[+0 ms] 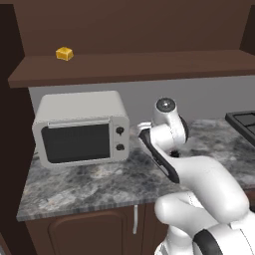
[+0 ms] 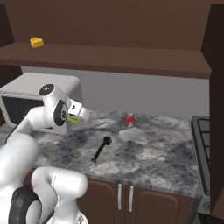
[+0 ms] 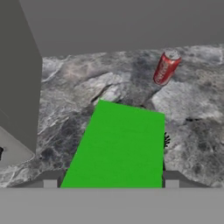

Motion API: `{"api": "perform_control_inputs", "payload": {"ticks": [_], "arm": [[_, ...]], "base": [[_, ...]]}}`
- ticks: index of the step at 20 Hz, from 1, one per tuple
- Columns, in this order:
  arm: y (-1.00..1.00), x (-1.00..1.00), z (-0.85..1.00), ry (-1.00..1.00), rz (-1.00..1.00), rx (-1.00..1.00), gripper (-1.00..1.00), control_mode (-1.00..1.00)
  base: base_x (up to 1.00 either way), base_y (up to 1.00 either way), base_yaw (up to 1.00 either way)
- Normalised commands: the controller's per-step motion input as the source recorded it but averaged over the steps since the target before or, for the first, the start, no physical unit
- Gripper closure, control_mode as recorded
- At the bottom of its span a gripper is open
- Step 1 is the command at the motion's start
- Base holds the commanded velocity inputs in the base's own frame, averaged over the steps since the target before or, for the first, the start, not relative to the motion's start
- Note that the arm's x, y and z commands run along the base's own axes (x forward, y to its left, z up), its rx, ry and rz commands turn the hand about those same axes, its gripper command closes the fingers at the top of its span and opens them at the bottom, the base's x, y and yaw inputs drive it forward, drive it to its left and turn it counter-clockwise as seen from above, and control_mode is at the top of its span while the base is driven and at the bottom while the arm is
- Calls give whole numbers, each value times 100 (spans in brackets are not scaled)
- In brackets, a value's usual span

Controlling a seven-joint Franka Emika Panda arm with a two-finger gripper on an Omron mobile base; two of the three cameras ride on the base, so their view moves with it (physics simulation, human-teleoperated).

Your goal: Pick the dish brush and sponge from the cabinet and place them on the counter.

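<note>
The green sponge (image 3: pixel 118 146) sits clamped between my two fingertips (image 3: pixel 171 180), and my gripper (image 3: pixel 111 181) is shut on it. From the right base view, the gripper (image 2: pixel 81 115) hangs above the grey stone counter (image 2: pixel 148 153), just right of the microwave, with a green and yellow sliver of sponge (image 2: pixel 73 118) showing at it. The black dish brush (image 2: pixel 101 149) lies flat on the counter in front of the gripper; its bristles (image 3: pixel 166 140) peek out past the sponge's edge. The dark wooden cabinet shelf (image 1: pixel 149 64) runs overhead.
A grey microwave (image 1: pixel 79 128) stands on the counter at the left, close beside my hand. A red can (image 2: pixel 129 119) stands upright near the back wall. A small yellow block (image 1: pixel 64 53) rests on the cabinet shelf. A stove edge (image 1: pixel 241 122) lies far right.
</note>
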Motion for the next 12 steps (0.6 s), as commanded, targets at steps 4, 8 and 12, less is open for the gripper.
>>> {"api": "perform_control_inputs", "payload": {"ticks": [4,8,12], "arm": [[0,20,-48,0,2,-9,100,-100],[0,22,-44,0,2,-6,100,-100],[0,24,-48,2,3,0,100,-100]], "base": [[0,0,0],[0,0,0],[0,0,0]]}}
